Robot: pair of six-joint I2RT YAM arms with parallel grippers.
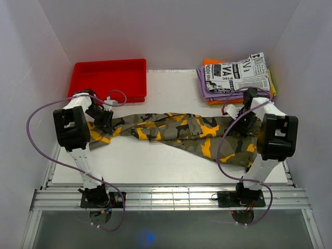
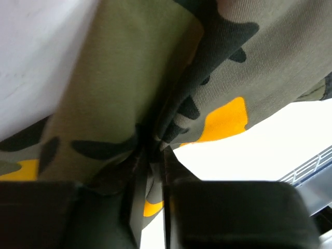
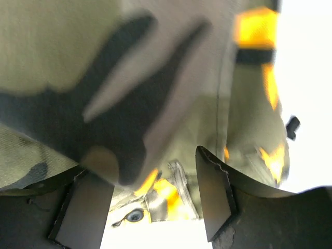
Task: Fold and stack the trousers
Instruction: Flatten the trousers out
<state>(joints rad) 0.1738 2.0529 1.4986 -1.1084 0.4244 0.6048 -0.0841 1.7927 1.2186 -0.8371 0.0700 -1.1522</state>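
Up close, the left pincer point(image 2: 153, 171) has its two dark fingers point(image 2: 228, 212) drawn nearly together, with a gathered fold of the trousers point(image 2: 129, 78) pinched in the narrow gap between them. The cloth puckers into tight creases right at that spot and spreads away beyond it, olive with black blotches, one bright yellow-orange patch to the right of the pinch and more orange at the left edge. To the right, bare white worktop point(image 2: 270, 150) shows past the hem, with a ribbed metal rail point(image 2: 311, 166) at its edge.
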